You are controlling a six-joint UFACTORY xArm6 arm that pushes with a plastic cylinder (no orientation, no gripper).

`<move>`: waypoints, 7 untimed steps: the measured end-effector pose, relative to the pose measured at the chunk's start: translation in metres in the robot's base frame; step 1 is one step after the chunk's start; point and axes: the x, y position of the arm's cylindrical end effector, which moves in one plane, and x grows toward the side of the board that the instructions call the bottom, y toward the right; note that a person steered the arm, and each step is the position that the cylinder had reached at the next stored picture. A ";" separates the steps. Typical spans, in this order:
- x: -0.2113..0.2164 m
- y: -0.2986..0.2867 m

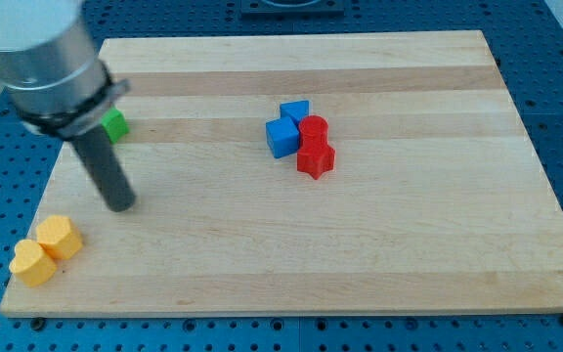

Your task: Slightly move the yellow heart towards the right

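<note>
Two yellow blocks touch each other near the board's bottom-left corner. The lower-left one looks like the yellow heart (33, 263); the other yellow block (60, 237) sits just up and right of it, shape unclear. My tip (120, 206) rests on the board up and to the right of both, a short gap from the upper yellow block and touching neither. The dark rod rises from the tip towards the view's top left into the grey arm body.
A green block (115, 124) sits at the left, partly hidden behind the arm. Near the middle, two blue blocks (282, 137) (295, 111) and two red blocks (313, 128) (315, 158) form a tight cluster. The wooden board's (379, 264) left edge lies close to the yellow blocks.
</note>
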 end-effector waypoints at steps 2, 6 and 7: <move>-0.002 -0.082; 0.096 -0.081; 0.117 -0.081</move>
